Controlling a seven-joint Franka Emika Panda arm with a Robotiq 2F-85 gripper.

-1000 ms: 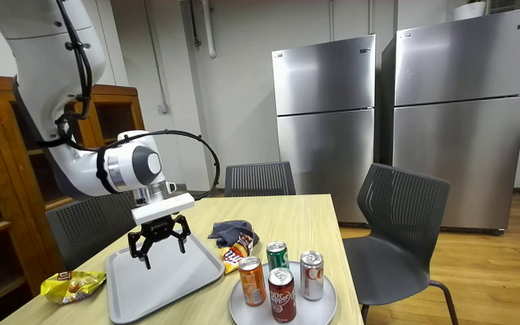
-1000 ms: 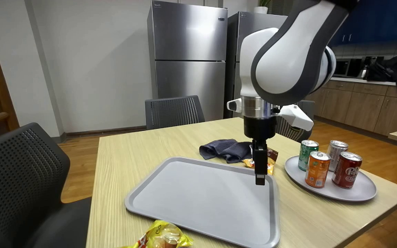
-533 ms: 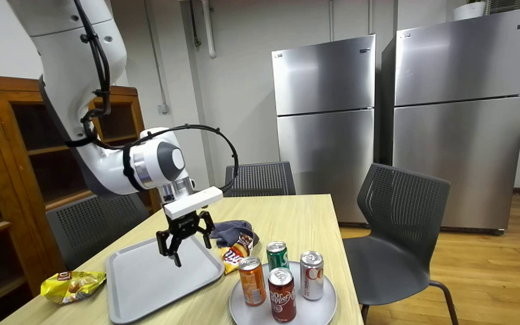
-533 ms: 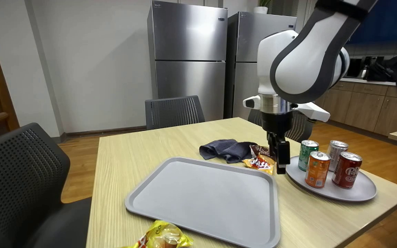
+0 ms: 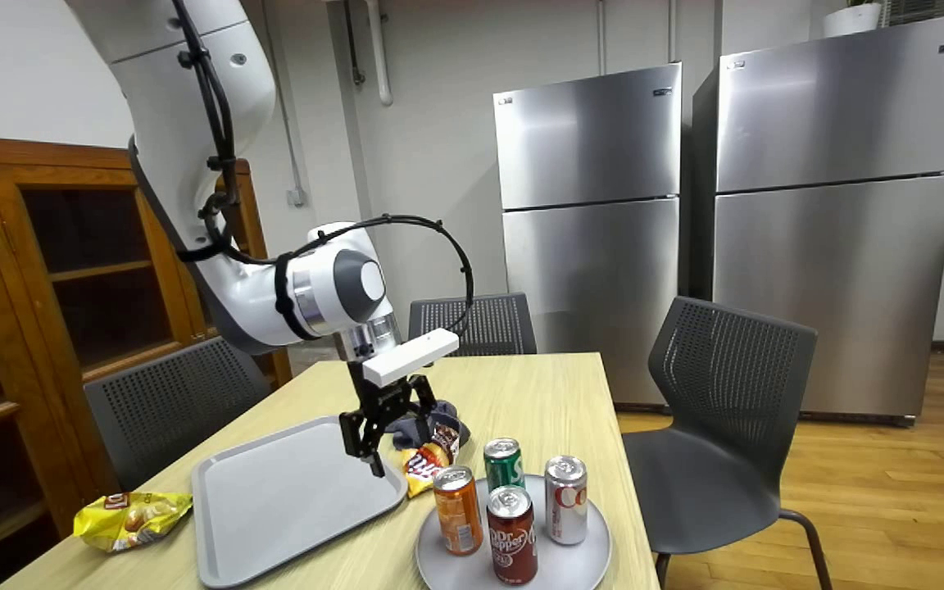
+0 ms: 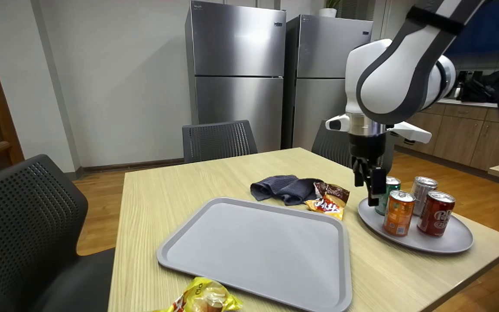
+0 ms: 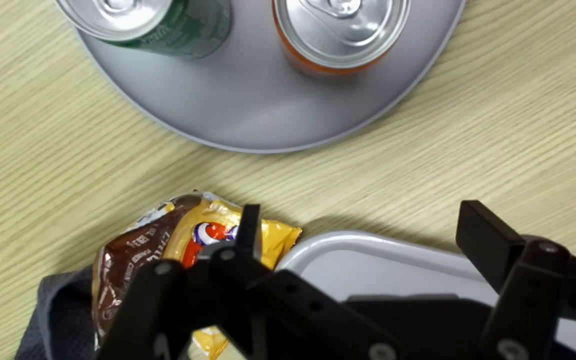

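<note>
Hovering above a corner of the gray tray (image 7: 383, 272), the claw (image 7: 365, 232) has its fingers spread wide, nothing between them, nothing held. From where I stand, no contact that I can make out. Clock read around the claw, wrist view. Brown-and-orange corn-chip bag (image 7: 173, 232) at 9 o'clock, nearest loose item, lying beside the tray corner; one finger crosses it in that view but looks to be above it. Dark cloth (image 6: 282, 189) between 8 and 9, apparently against the bag. Round plate (image 7: 248, 110) at 11; on it, upright, orange soda can (image 7: 343, 32) at 12 and Sprite can (image 7: 173, 30) at 11. Dr Pepper can (image 5: 513, 537) and Diet Coke can (image 5: 566, 501) also stand there, in both exterior views. Yellow chip bag (image 5: 134, 519) lies at the tray's 9 o'clock in an exterior view, well apart from the claw.

Step in hand, best guess: positioning, no grasp made. Any grasp from here would call for a sideways shift first, toward 9 for the corn-chip bag, 11 to 12 for the cans, then a lowering that keeps fingertips off the tray rim. Bag probably crumples; cans look rigid, finger room seems tight.
</note>
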